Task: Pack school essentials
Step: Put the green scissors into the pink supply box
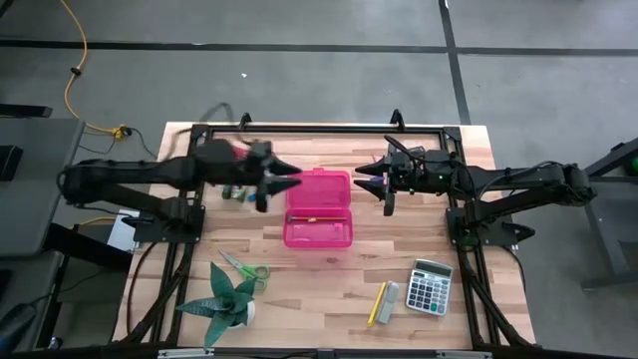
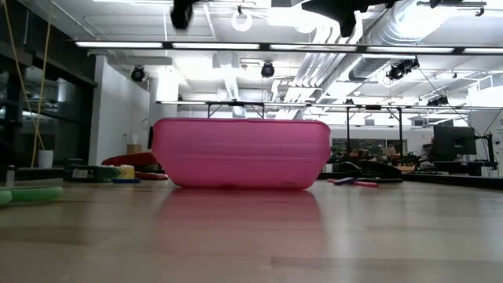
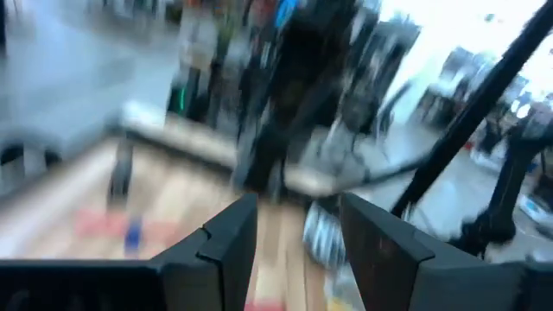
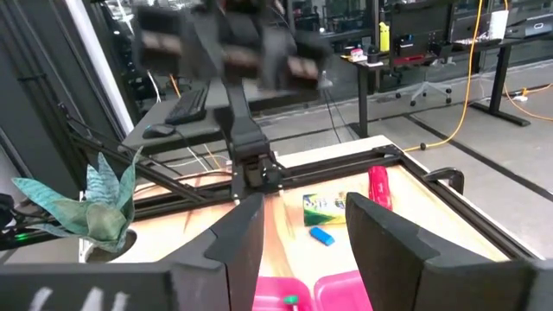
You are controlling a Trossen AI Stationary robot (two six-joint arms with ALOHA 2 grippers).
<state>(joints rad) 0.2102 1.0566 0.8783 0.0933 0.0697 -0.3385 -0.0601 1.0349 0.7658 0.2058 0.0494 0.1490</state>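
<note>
Two claws of mine hang over the table at mid-frame in the high view: my left gripper (image 1: 284, 179) sits just left of the pink case (image 1: 319, 208), fingers (image 3: 226, 238) parted with nothing between them, and my right gripper (image 1: 371, 181) waits just right of the case, likewise spread and empty. Inside the open case lies a thin pencil (image 1: 315, 216). Beyond my left claw, by the upper-left table edge, rest the crayon box (image 4: 325, 204) and a small blue piece (image 4: 320, 235). Scissors (image 1: 245, 266) and a green plant (image 1: 223, 300) occupy the lower left; a calculator (image 1: 431, 285), grey block (image 1: 388, 300) and yellow pencil (image 1: 377, 302) the lower right.
</note>
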